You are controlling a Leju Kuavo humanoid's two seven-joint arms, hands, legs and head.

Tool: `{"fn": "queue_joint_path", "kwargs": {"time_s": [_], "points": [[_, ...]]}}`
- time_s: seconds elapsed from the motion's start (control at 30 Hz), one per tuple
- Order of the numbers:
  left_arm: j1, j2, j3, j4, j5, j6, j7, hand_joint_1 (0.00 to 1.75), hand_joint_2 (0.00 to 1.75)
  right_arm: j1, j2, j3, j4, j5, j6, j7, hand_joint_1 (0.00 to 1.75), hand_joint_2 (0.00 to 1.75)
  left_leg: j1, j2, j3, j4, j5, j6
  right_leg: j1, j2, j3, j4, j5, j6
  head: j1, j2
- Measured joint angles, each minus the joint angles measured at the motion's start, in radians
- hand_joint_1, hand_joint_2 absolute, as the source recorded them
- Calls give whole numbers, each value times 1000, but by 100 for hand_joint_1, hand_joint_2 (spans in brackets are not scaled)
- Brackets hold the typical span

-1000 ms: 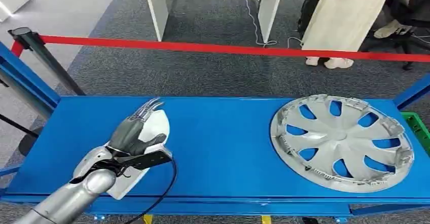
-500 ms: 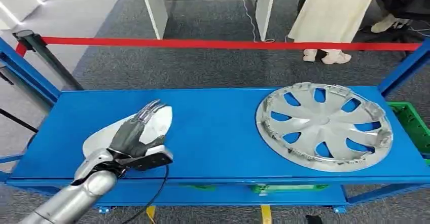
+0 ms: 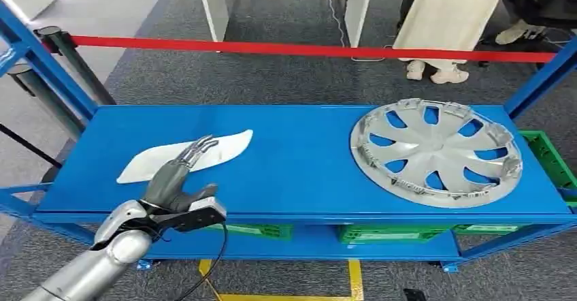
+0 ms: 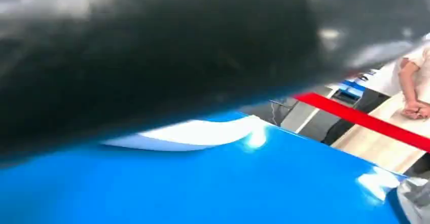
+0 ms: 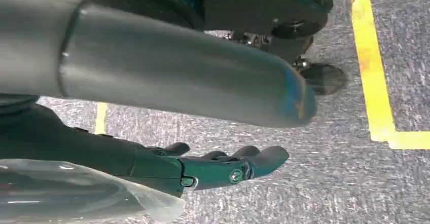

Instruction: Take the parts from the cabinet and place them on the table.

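On the left half of the blue desk [image 3: 306,165], in the lower left of the head view, lies a flat white part [image 3: 187,154], its pointed end toward the frame's centre. The left hand [image 3: 178,178] hovers at the part's near edge with its fingers [image 3: 199,146] stretched out and slightly apart over it, gripping nothing; whether the fingertips touch the part cannot be told. In the left wrist view the same white part [image 4: 192,133] shows as a pale sliver on the blue surface beneath the dark blurred hand. At the right of the desk a silver wheel cover [image 3: 435,152] lies flat, well apart from the white part. The right hand [image 5: 213,168] hangs above grey carpet [image 5: 324,173] with yellow tape lines [image 5: 372,82], its fingers extended, loosely apart and empty. Beyond the desk, across the upper frame, runs a red barrier tape [image 3: 306,49], and a person in a pale long garment [image 3: 449,15] stands at the upper right. Green bins [image 3: 381,233] sit on the shelf under the desk.
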Motion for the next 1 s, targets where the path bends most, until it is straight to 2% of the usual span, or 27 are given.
{"fn": "queue_joint_path", "kwargs": {"time_s": [0.03,0.07,0.1,0.13,0.17,0.23,0.27,0.3,0.33,0.37,0.4,0.43,0.47,0.5,0.57,0.6,0.63,0.67,0.7,0.77,0.8,0.83,0.9,0.93,0.97,1.0], "points": [[1,-5,0,-5,6,-5,-3,0,0,0,0,-2,0,1,0,0,0,0,0,0,-11,1,7,5,-2,0,-34,94,-62,6,4,0],[3,-6,0,-6,8,-7,-3,0,0,1,0,-2,0,1,0,0,0,0,-1,0,-19,2,13,5,-4,0,-62,171,-101,9,3,0],[5,-7,0,-6,14,-10,-3,0,0,1,0,-3,0,1,0,1,0,0,-1,0,-26,3,17,4,-4,0,-79,225,-121,12,3,0],[8,-8,0,-7,20,-15,-2,0,0,2,0,-3,0,2,0,2,0,0,-1,0,-32,4,21,2,-4,0,-74,232,-117,13,3,0],[11,-9,0,-7,26,-22,1,0,0,2,0,-5,0,3,0,2,0,0,-1,0,-36,6,23,1,-6,0,-42,194,-91,13,3,0],[11,-13,0,-7,35,-42,8,0,0,3,0,-9,0,7,1,0,0,0,0,0,-38,10,24,-2,-8,-1,61,34,-19,9,4,0],[9,-16,-1,-7,36,-48,13,0,0,2,0,-9,0,8,1,-3,0,0,0,0,-38,11,24,-5,-8,-1,94,-29,-11,5,4,0],[6,-16,-1,-7,37,-52,20,0,0,0,0,-9,0,9,0,-5,0,0,-6,0,-43,14,26,-11,-6,0,107,-45,-25,0,3,0],[0,-17,-1,-7,37,-58,26,0,0,-3,2,-9,0,10,-2,-9,0,0,-7,0,-56,22,29,-18,-5,2,112,-58,-28,-9,3,0],[-3,-18,-2,-7,37,-66,37,0,175,-1,2,-9,0,11,-7,-14,0,0,-6,0,-58,22,33,-23,-4,3,107,-56,-26,-13,1,0],[-5,-19,-4,-7,34,-73,51,0,175,1,2,-10,0,13,-12,-14,0,0,-5,0,-58,21,35,-27,-3,3,105,-54,-25,-17,2,0],[-10,-19,-6,-6,30,-77,62,0,175,4,5,-11,0,13,-12,-15,0,0,-6,-1,-60,25,31,-31,-8,2,107,-61,-20,-25,2,0],[-15,-20,-7,-5,22,-83,72,0,175,4,6,-11,0,15,-12,-12,0,0,-3,0,-65,38,15,-38,-9,1,107,-63,-16,-32,0,0],[-27,-23,-9,-3,17,-94,82,0,175,3,8,-11,0,16,-12,-5,0,0,-2,-1,-84,85,-19,-43,-9,1,105,-63,-15,-39,-4,0],[-58,-34,-21,21,8,-115,93,0,175,2,12,-11,0,26,-7,11,0,0,0,-1,-152,245,-97,-50,-7,-2,100,-62,-13,-43,-3,0],[-69,-39,-28,38,3,-122,93,0,175,2,14,-11,0,31,-5,15,0,0,0,-1,-182,314,-121,-51,-6,-2,97,-61,-12,-45,-3,0],[-79,-46,-37,53,-2,-127,99,0,175,3,16,-11,0,33,-4,14,0,0,0,-1,-193,345,-121,-50,-6,-1,96,-60,-11,-45,-3,0],[-92,-51,-44,65,-8,-131,108,0,175,4,18,-11,0,34,-3,11,0,0,0,-1,-183,327,-98,-48,-6,0,95,-59,-11,-45,-3,0],[-112,-62,-55,89,-17,-134,122,0,175,4,21,-11,0,36,-2,4,0,0,0,-1,-150,257,-50,-44,-5,1,95,-58,-10,-45,-3,0],[-152,-75,-69,122,-42,-125,146,0,175,1,28,-11,0,40,0,-4,0,0,-1,-2,-68,80,39,-30,-2,2,99,-57,-10,-44,-3,0],[-172,-77,-75,141,-53,-120,153,0,175,0,32,-11,0,43,1,-5,0,0,-5,-2,-50,51,25,-25,4,1,96,-56,-8,-39,-1,0],[-189,-86,-80,154,-59,-116,159,0,175,-3,34,-11,0,43,1,-6,0,0,-6,-2,-50,28,24,-22,3,1,87,-52,-4,-33,-2,0],[-202,-92,-88,175,-63,-114,162,0,175,-4,36,-11,0,45,2,-6,0,0,-8,-2,-59,31,24,-19,1,0,80,-57,2,-22,-2,0],[-206,-93,-89,180,-65,-113,162,0,175,-4,38,-11,0,46,2,-6,0,0,-6,-2,-58,24,29,-13,2,0,81,-58,5,-17,-2,0],[-213,-97,-92,187,-67,-113,162,0,175,-3,38,-11,0,46,2,-6,0,0,3,1,-56,14,39,-6,1,2,66,-50,-8,-12,-3,0],[-221,-101,-94,193,-68,-112,162,0,175,-4,38,-11,0,46,2,-6,0,0,3,1,-59,13,41,-1,1,1,54,-19,-33,-7,1,0]]}}
